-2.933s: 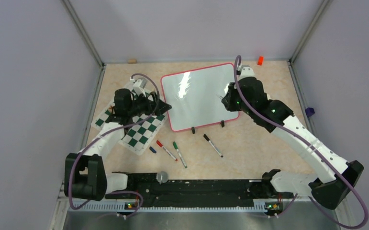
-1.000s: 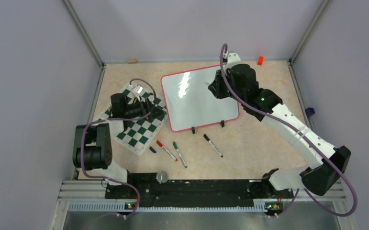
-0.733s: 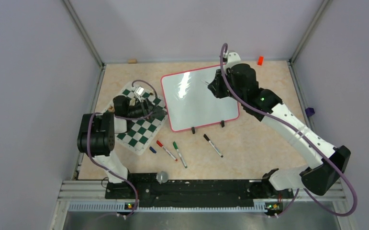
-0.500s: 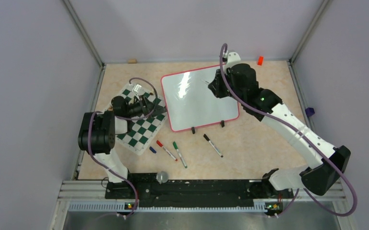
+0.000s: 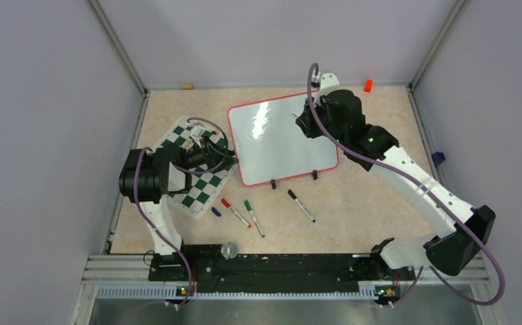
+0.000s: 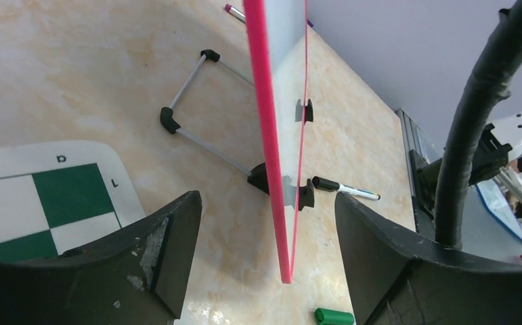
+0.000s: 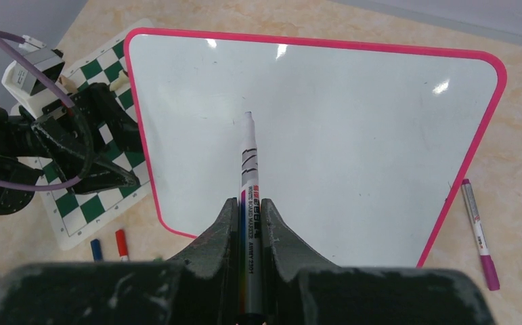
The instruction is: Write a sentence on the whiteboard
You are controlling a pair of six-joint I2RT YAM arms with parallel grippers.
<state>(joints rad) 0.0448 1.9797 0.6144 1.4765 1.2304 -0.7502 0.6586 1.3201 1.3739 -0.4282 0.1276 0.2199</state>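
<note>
Light: bright and even, from overhead; shadows on the table (image 5: 353,203) are short and soft. Glare: white streaks across the glossy whiteboard (image 5: 285,145) seen from above, with small hot spots along its far edge in the right wrist view. Focus: the top view is crisp and the marker (image 7: 249,196) print legible, while the body of the right gripper (image 7: 248,206) and the fingers (image 6: 170,250) of the left gripper (image 6: 266,200) are dark and slightly soft up close.

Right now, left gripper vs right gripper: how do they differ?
Jaws: the left gripper stands open; the right gripper is shut on a marker.
Place: the left gripper straddles the pink edge of the whiteboard, with no contact visible; the right gripper hovers before the board's blank face, marker tip pointing at it.
Shared: both are at the whiteboard.
</note>
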